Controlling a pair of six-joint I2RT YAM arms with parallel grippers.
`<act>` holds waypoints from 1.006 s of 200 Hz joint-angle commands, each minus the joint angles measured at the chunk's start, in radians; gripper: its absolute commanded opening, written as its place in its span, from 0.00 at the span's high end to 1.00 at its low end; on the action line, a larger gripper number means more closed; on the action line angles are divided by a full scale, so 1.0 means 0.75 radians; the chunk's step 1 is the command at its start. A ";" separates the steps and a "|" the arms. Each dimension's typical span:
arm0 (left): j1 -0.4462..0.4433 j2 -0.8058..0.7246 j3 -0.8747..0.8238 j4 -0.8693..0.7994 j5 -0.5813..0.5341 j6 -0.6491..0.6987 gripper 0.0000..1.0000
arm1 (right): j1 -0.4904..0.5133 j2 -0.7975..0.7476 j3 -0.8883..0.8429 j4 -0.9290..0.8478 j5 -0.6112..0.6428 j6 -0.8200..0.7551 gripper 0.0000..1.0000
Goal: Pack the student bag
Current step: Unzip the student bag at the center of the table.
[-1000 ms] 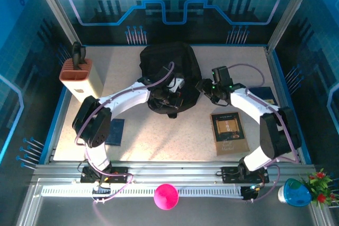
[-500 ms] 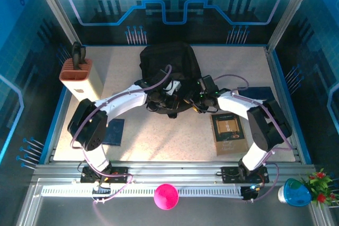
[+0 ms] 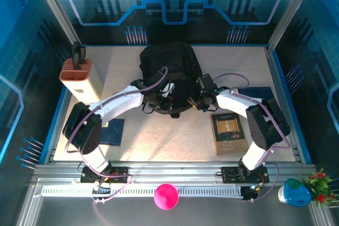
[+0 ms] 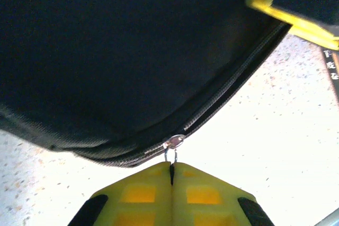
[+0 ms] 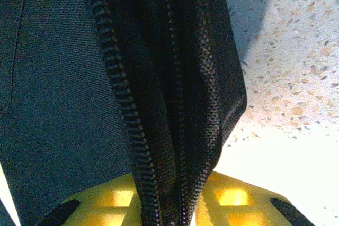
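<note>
Top external view: the student bag (image 3: 168,64) lies on the table (image 3: 159,130), and both arms reach its near edge. Left wrist view: the left tool (image 4: 171,166) is closed on the zipper pull (image 4: 172,142) at the bag's seam. Right wrist view: the right tool (image 5: 169,183) pinches a fold of the bag's zippered fabric between its yellow fingers (image 5: 233,197). A brown book (image 3: 229,132) lies right of the bag.

top: overhead, whole table (image 3: 159,130) | wrists: close, both facing student bag (image 4: 106,51)
</note>
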 commanded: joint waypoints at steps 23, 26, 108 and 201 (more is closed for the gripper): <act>0.034 -0.033 -0.013 -0.209 -0.045 0.046 1.00 | -0.029 0.023 0.054 -0.044 0.097 -0.033 0.77; 0.035 -0.031 -0.014 -0.215 -0.045 0.048 1.00 | -0.030 0.023 0.056 -0.044 0.098 -0.033 0.77; 0.116 0.007 -0.025 -0.261 -0.066 0.064 1.00 | -0.040 0.044 0.069 -0.051 0.118 -0.051 0.78; 0.158 0.056 0.009 -0.268 -0.094 0.057 1.00 | -0.052 0.085 0.128 -0.073 0.175 -0.121 0.82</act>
